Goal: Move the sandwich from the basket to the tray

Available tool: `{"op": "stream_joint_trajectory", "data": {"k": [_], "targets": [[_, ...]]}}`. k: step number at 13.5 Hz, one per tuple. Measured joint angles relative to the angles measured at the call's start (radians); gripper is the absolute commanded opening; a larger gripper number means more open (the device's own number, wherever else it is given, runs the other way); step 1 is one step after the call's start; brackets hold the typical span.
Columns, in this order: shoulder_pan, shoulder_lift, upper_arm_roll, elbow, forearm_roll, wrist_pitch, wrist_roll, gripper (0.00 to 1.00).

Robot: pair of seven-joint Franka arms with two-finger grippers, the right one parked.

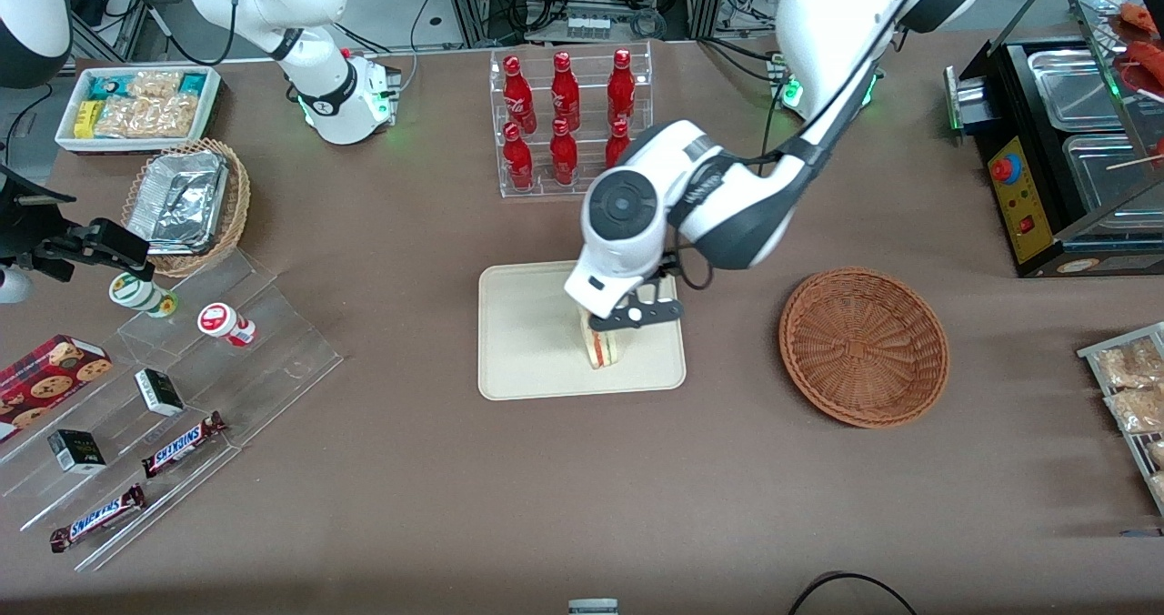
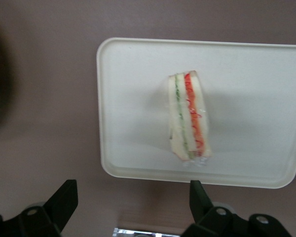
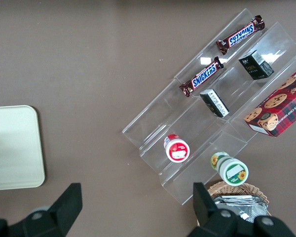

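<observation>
Sandwich [image 2: 189, 116] on its edge on tray [image 2: 133, 89], clear of every rim; gripper [image 2: 133, 207] spread wide above, holding nothing.

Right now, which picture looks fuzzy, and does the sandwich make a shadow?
In the left wrist view the sandwich looks a little soft and casts a faint grey shadow on the tray; the open gripper hangs above, apart from it. In the front view the basket is sharp and holds nothing, and the bottles shine with small glints.
</observation>
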Motion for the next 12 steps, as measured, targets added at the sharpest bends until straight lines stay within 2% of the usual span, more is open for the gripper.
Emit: {"op": "stream_joint_trajectory", "data": {"k": [2,4,7,12], "targets": [[0.050,-0.027,0.002,0.000,-0.002,-0.066,0.118,1.00],[0.094,-0.068,0.008,-0.017,-0.002,-0.122,0.133,1.00],[0.184,-0.121,0.013,-0.076,-0.004,-0.125,0.163,1.00],[0.275,-0.158,0.014,-0.092,-0.017,-0.125,0.233,1.00]]}}
